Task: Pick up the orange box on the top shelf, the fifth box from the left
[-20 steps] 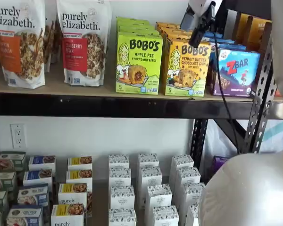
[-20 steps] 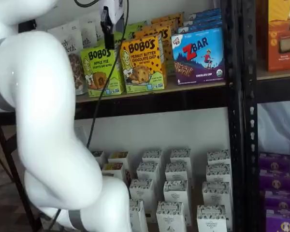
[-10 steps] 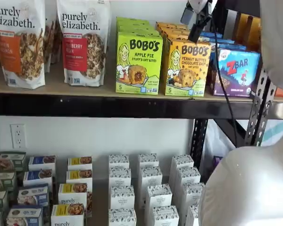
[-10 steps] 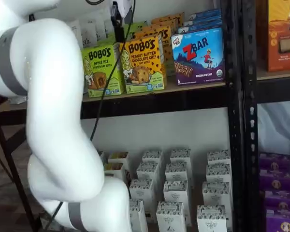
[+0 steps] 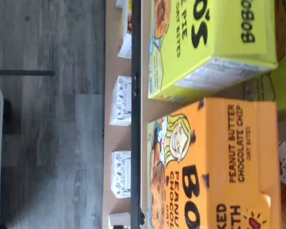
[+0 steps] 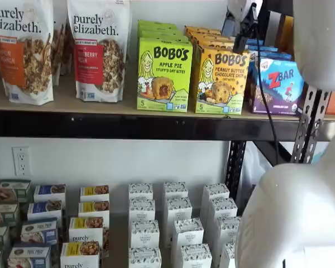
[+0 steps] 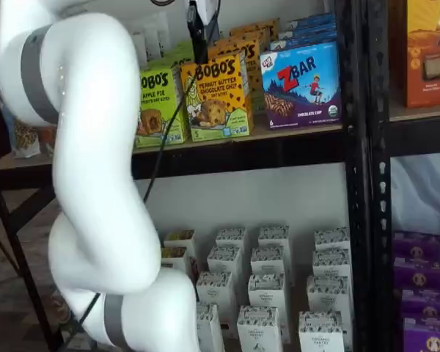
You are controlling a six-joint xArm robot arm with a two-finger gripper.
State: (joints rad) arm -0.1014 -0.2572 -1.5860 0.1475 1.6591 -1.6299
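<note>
The orange box (image 6: 220, 81) is a yellow-orange BOBO'S Peanut Butter Chocolate Chip carton. It stands upright at the front of the top shelf (image 6: 100, 107), with more of the same cartons behind it. It shows in both shelf views (image 7: 216, 99) and fills much of the wrist view (image 5: 214, 162). My gripper (image 6: 241, 43) hangs from above at the box's upper front corner. Only a black finger shows, side-on. In a shelf view (image 7: 199, 53) the finger sits just in front of the box's top left edge. No gap or grip shows.
A lime-green Bobo's Apple Pie box (image 6: 164, 75) stands close on the left and a ZBar box (image 6: 279, 84) on the right. Granola bags (image 6: 100, 50) stand further left. A black upright (image 6: 307, 123) is at right. White cartons (image 6: 176, 223) fill the lower level.
The gripper has moved right along the shelf front, from beside the Apple Pie box to the orange box's top edge. The white arm swung right with it.
</note>
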